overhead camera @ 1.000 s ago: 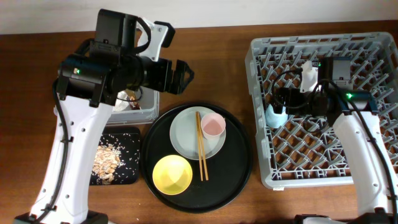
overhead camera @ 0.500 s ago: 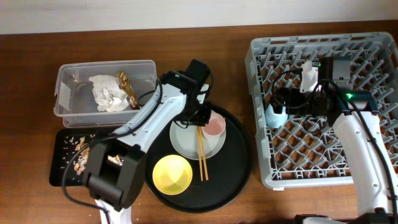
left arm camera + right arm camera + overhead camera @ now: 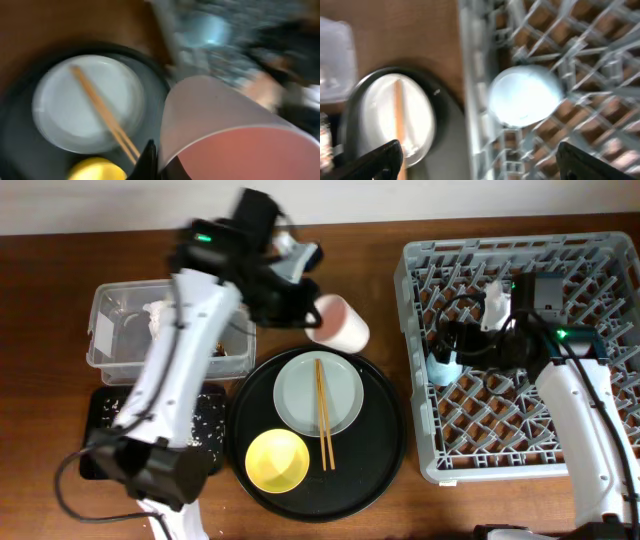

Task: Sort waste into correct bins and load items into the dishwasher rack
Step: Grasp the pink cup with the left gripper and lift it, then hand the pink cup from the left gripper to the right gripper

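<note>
My left gripper is shut on the rim of the pink cup, holding it tilted in the air behind the round black tray. In the left wrist view the pink cup fills the lower right. One finger presses its wall. The grey-green plate carries the chopsticks, with the yellow bowl beside it. The light-blue cup stands upside down in the dishwasher rack. My right gripper hangs open just above it. From the right wrist, the cup lies beyond the spread fingers.
The clear tub at back left holds the white napkin, partly hidden by my left arm. The black rectangular tray in front of it holds food scraps. The round black tray sits mid-table, close to the rack's left wall.
My left gripper shut on the pink cup and lifted it off the plate, up and toward the back. The right arm has just begun to move; the blue cup has not moved.
</note>
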You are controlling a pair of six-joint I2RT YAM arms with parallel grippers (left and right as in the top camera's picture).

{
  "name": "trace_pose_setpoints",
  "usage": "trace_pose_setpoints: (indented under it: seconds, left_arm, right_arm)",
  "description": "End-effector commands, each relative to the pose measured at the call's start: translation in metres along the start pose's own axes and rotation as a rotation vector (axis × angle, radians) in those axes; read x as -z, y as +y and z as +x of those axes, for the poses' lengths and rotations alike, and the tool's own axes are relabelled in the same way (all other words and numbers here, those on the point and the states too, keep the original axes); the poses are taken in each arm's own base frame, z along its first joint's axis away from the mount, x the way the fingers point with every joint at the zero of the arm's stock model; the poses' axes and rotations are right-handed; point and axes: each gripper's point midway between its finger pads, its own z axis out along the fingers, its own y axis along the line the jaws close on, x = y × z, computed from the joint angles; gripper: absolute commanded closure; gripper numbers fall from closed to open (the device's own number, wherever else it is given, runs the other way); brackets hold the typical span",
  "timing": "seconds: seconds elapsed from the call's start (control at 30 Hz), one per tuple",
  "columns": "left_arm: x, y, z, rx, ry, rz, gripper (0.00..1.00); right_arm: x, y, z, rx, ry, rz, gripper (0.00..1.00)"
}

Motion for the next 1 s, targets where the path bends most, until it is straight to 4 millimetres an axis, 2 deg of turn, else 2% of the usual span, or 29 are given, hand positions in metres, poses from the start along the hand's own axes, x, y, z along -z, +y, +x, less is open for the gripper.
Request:
trace_pose_setpoints:
  seconds: [0.0,0.03,0.07,0.1,0.2,0.27,0.4,0.47,0.5,0.63,0.77,0.9,0.93,0.97]
  left_arm:
    - [0.064,-0.026,-0.004,-0.155,-0.135,0.427,1.00]
    - [0.077,-0.023,-0.004,-0.175,-0.175,0.475,1.00]
    - [0.090,-0.020,-0.008,-0.165,-0.218,0.525,1.00]
    - [0.092,-0.023,-0.008,-0.165,-0.225,0.545,1.00]
    - [0.086,-0.045,-0.006,-0.236,-0.215,0.601,1.00]
    - [0.068,-0.067,0.003,-0.287,-0.154,0.605,1.00]
    - [0.057,-0.081,0.010,-0.315,-0.114,0.612,1.00]
    - [0.055,-0.082,0.012,-0.314,-0.100,0.607,1.00]
    - [0.055,-0.082,0.013,-0.312,-0.098,0.608,1.00]
    - [0.055,-0.083,0.013,-0.312,-0.098,0.608,1.00]
    - [0.055,-0.083,0.013,-0.312,-0.098,0.608,1.00]
    - [0.055,-0.083,0.013,-0.312,-0.098,0.607,1.00]
    - [0.054,-0.082,0.013,-0.313,-0.095,0.600,1.00]
    - [0.052,-0.080,0.014,-0.315,-0.089,0.582,1.00]
  right_arm:
    - [0.038,0.105,0.008,0.137,0.034,-0.631,0.01]
    - [0.077,0.143,0.014,0.266,0.008,-0.953,0.01]
    - [0.106,0.160,0.018,0.346,-0.020,-1.148,0.01]
    - [0.114,0.165,0.021,0.369,-0.021,-1.205,0.01]
    - [0.113,0.183,0.033,0.455,-0.003,-1.240,0.01]
    - [0.114,0.205,0.047,0.578,0.001,-1.287,0.00]
    - [0.117,0.229,0.061,0.722,-0.009,-1.344,0.03]
    - [0.123,0.233,0.058,0.789,-0.062,-1.351,0.05]
    - [0.129,0.233,0.051,0.804,-0.095,-1.343,0.06]
    - [0.136,0.232,0.033,0.787,-0.122,-1.325,0.11]
    - [0.136,0.232,0.033,0.787,-0.121,-1.325,0.25]
    - [0.134,0.232,0.030,0.790,-0.139,-1.306,0.28]
    - [0.134,0.233,0.029,0.801,-0.148,-1.307,0.34]
    - [0.136,0.234,0.028,0.827,-0.171,-1.307,0.43]
